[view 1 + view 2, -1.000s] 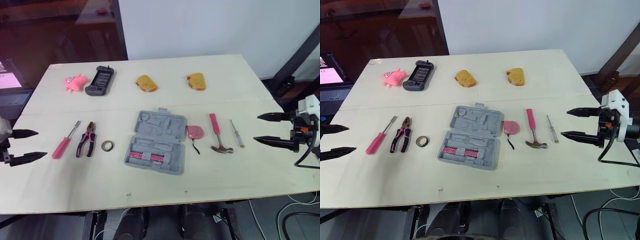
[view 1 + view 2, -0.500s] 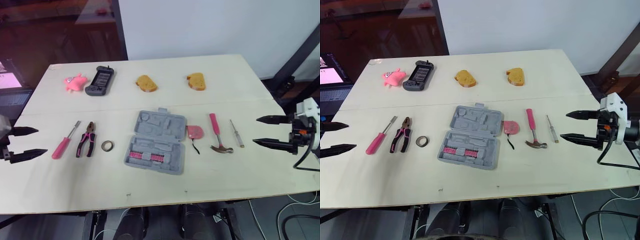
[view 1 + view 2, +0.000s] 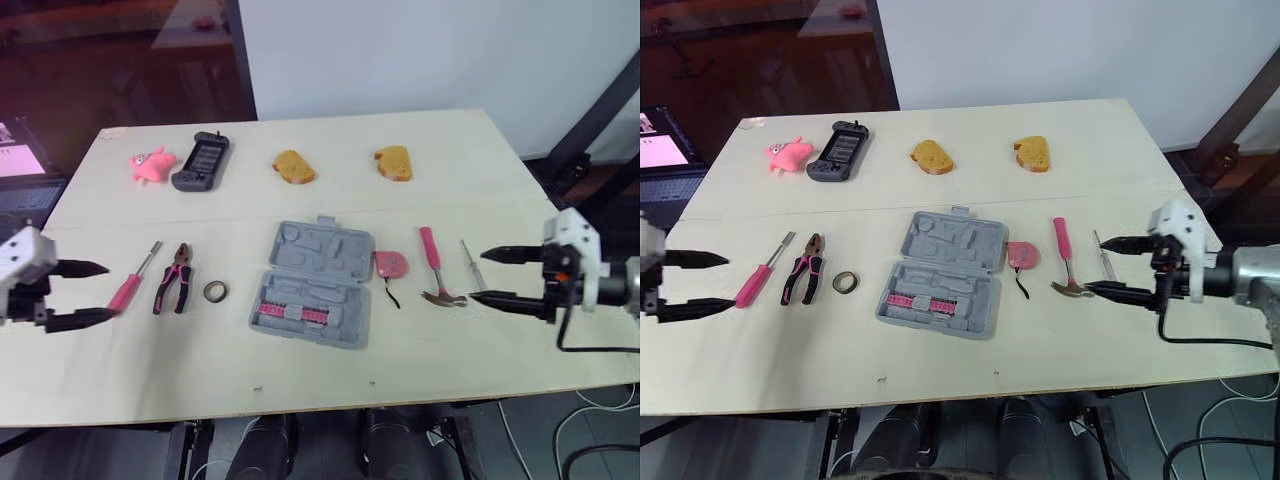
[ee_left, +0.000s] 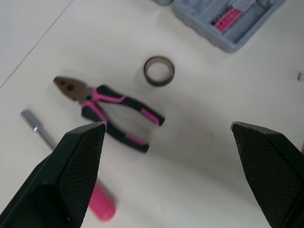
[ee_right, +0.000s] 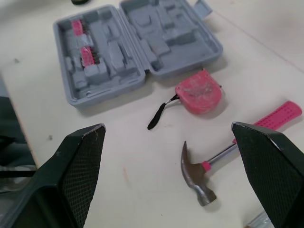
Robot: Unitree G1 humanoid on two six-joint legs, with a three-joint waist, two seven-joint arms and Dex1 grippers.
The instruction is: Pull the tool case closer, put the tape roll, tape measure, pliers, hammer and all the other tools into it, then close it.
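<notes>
From the head we see the open grey plastic tool case (image 3: 312, 283), with pink-handled pliers (image 3: 174, 278) and a dark tape roll (image 3: 214, 291) to its left, and a pink tape measure (image 3: 390, 264) and pink-handled hammer (image 3: 436, 270) to its right. The left wrist view shows our left gripper (image 4: 167, 125) spread wide and empty, facing the pliers left of the case. The right wrist view shows our right gripper (image 5: 167, 126) equally spread, facing the hammer right of the case.

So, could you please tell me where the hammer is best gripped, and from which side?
I'd take the hammer by its pink handle, coming from above with the right gripper, which is open beside it. The handle lies flat and straight, with the metal head at the end nearest the robot.
</notes>
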